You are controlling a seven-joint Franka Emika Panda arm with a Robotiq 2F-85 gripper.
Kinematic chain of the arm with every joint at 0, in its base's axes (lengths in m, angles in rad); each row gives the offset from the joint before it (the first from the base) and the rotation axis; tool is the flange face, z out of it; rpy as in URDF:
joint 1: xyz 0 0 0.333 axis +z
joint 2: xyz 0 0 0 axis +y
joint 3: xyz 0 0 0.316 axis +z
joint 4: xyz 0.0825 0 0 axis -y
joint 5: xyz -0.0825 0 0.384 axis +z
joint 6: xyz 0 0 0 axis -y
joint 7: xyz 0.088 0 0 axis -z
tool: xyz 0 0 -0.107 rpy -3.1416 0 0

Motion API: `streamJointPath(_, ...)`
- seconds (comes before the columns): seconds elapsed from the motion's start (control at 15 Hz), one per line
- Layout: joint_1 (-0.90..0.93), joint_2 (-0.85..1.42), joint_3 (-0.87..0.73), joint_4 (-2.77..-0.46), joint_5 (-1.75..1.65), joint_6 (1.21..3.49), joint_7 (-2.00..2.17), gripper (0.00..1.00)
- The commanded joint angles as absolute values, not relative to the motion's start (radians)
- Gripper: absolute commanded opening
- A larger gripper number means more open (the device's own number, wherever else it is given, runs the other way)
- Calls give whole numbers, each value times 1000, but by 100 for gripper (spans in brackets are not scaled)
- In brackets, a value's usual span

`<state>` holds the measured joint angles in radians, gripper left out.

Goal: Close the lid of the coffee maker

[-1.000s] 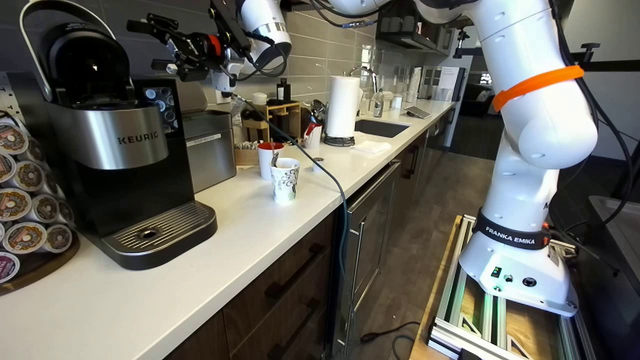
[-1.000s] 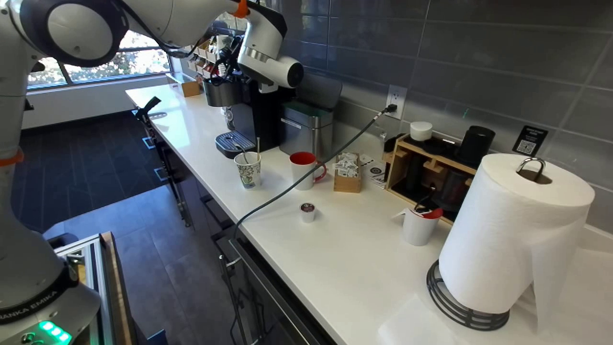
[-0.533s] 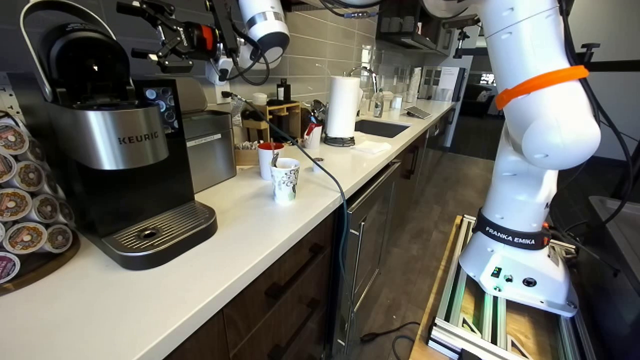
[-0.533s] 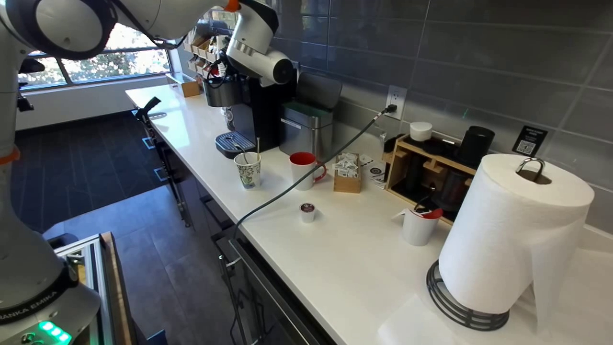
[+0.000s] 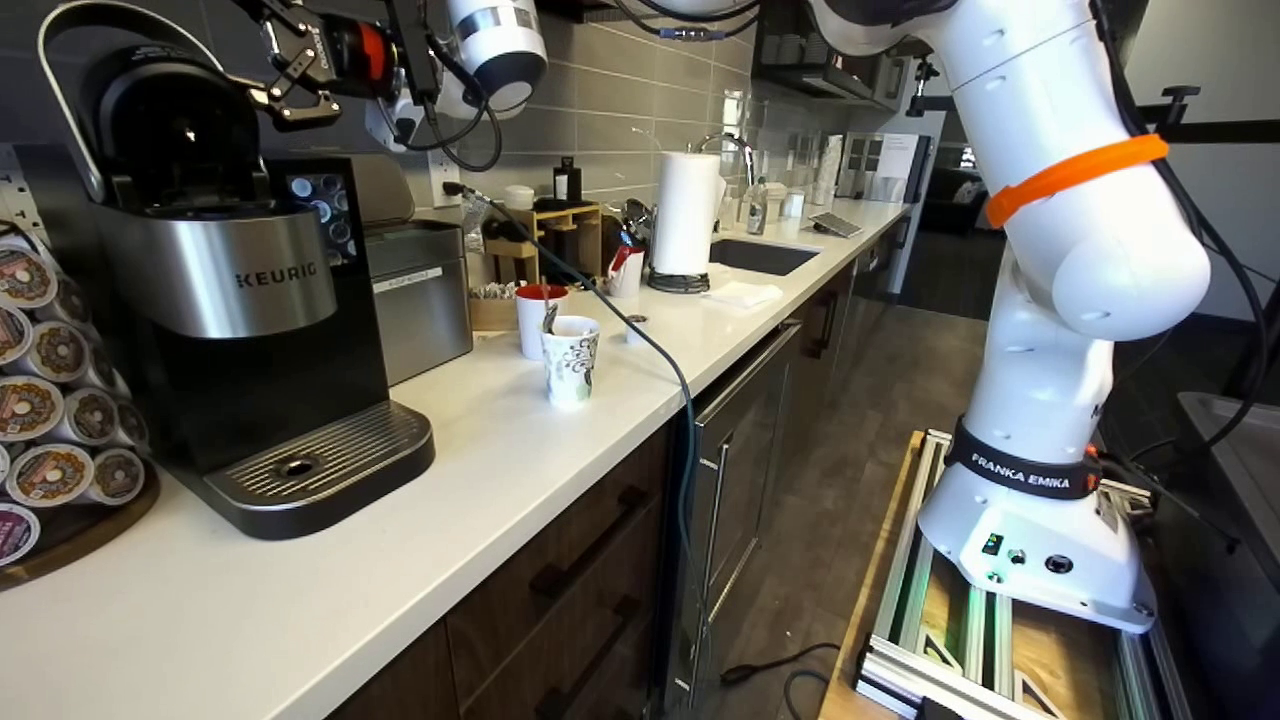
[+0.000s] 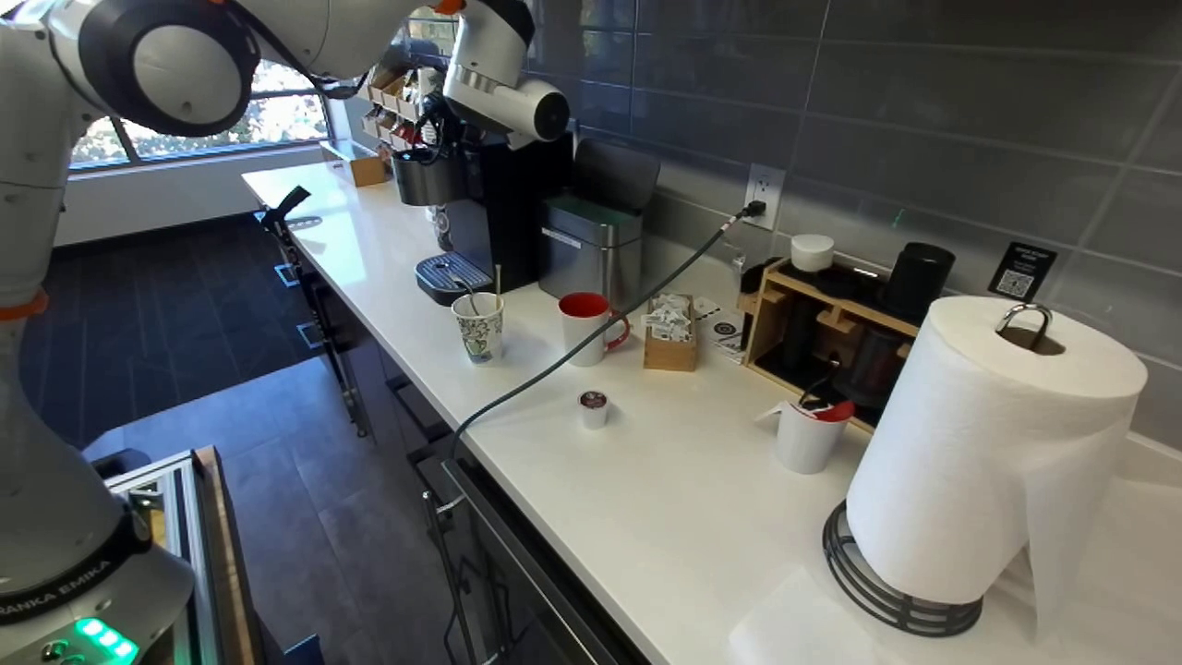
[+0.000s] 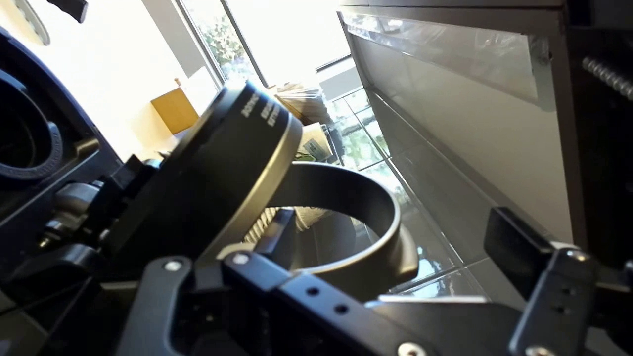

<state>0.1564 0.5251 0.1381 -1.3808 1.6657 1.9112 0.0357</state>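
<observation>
The coffee maker (image 5: pixel 215 270) stands on the counter and also shows in an exterior view (image 6: pixel 522 212). Its black lid (image 5: pixel 175 150) is raised, with a silver-edged handle loop (image 5: pixel 88 175) arching above it. In the wrist view the lid (image 7: pixel 212 163) leans at the left and the handle loop (image 7: pixel 341 185) fills the middle. My gripper (image 5: pixel 250 50) is at the lid's side; its upper finger leaves the frame. In the wrist view the gripper (image 7: pixel 398 240) is open. One finger pad (image 7: pixel 279 237) shows through the loop's opening; the other pad (image 7: pixel 517 249) is beyond the loop's right side. Contact cannot be told.
A metal bin (image 5: pixel 420 300) with a raised lid stands beside the coffee maker. A pod rack (image 5: pixel 55 355) is on its other side. A patterned paper cup (image 5: pixel 570 360) and a red-lined mug (image 5: pixel 533 325) stand on the counter. A cable (image 6: pixel 591 337) crosses it.
My gripper has moved left and up in an exterior view, from beside the machine to the lid's handle. Its fingertips now overlap the lid's edge there. The lid has not moved.
</observation>
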Motion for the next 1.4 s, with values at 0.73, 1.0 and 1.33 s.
streamJointPath(0.73, 71, 793, 126, -955, 1526, 1787, 264, 100)
streamJointPath(1.0, 72, 817, 129, -919, 1522, 1788, 271, 100)
streamJointPath(1.33, 62, 850, 163, -865, 1530, 1733, 254, 100)
